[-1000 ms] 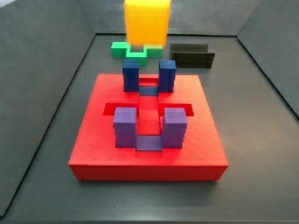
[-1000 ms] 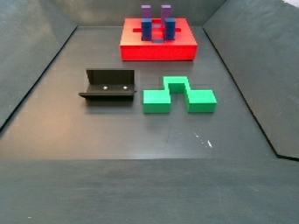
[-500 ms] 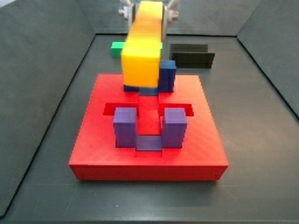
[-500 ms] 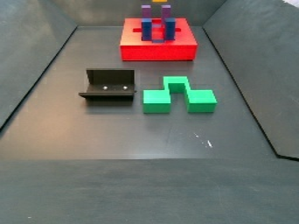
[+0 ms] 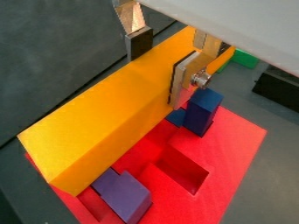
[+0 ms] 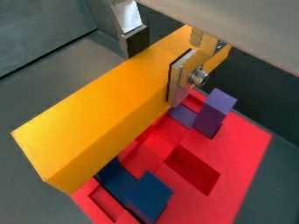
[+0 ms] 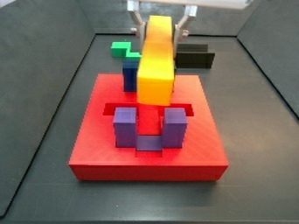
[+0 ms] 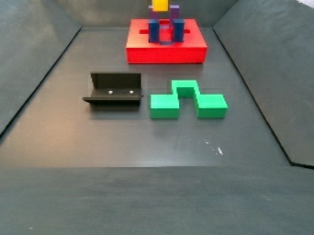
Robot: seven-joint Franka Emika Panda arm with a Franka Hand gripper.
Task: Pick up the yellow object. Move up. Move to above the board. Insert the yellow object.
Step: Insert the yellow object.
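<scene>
My gripper (image 5: 163, 54) clamped the yellow object (image 5: 111, 118), lowering it above the board (image 7: 147, 154) to meet its slot.

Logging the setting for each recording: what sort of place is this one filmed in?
Likely a lab test cell for robot assembly trials: a bare grey walled bin, purpose-made plastic parts like the board and green block, a bolted fixture, and the gripper holding the yellow object above the board.
</scene>
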